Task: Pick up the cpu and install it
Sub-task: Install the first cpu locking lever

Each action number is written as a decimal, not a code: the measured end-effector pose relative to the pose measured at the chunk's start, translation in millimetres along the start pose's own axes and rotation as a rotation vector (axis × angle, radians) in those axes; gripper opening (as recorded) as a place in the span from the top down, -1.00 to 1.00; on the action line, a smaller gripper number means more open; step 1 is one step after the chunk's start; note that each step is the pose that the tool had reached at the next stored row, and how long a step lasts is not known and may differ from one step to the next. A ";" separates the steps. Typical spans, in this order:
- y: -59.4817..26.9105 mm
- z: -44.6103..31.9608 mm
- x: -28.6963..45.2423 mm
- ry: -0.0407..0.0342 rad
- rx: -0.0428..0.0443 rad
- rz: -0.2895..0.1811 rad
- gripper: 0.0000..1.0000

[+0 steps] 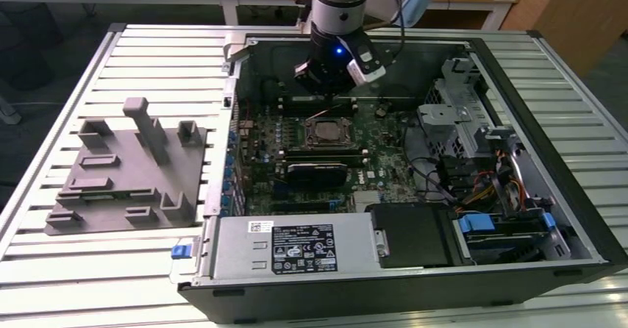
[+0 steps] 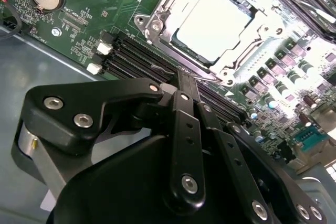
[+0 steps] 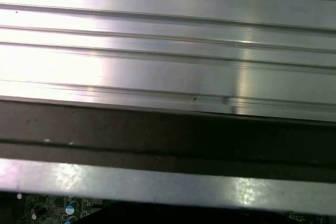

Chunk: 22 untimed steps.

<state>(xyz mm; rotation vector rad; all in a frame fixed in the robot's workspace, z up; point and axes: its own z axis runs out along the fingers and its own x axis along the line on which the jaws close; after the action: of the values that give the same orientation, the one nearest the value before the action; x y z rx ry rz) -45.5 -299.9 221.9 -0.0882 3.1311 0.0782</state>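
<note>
The cpu (image 2: 212,22), a flat square chip with a bright silver-grey top, sits seated in the metal-framed socket (image 2: 157,24) on the green motherboard (image 2: 79,30), as the second wrist view shows. In the exterior view the same chip (image 1: 323,131) lies near the middle of the open computer case (image 1: 579,218), just below the gripper (image 1: 329,85) that hangs over the board. The gripper's black fingers (image 2: 184,85) meet at a closed tip with nothing between them, poised beside the socket over the memory slots (image 2: 142,61). Printed labels cover the power supply (image 1: 294,247), their text too small to read. A grey fixture block (image 1: 128,170) rests on the slatted table (image 1: 59,269).
</note>
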 end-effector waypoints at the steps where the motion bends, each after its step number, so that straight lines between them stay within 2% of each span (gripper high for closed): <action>1: 0.0 0.4 -0.4 0.0001 0.0001 0.000 0.79; 15: -0.9 6.5 -11.2 0.0001 0.0002 0.000 0.79; 22: -1.2 10.4 -13.4 0.0001 0.0001 0.000 0.79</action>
<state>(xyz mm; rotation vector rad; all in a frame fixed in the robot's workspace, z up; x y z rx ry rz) -31.9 -299.8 211.6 -0.0881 3.1312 0.0780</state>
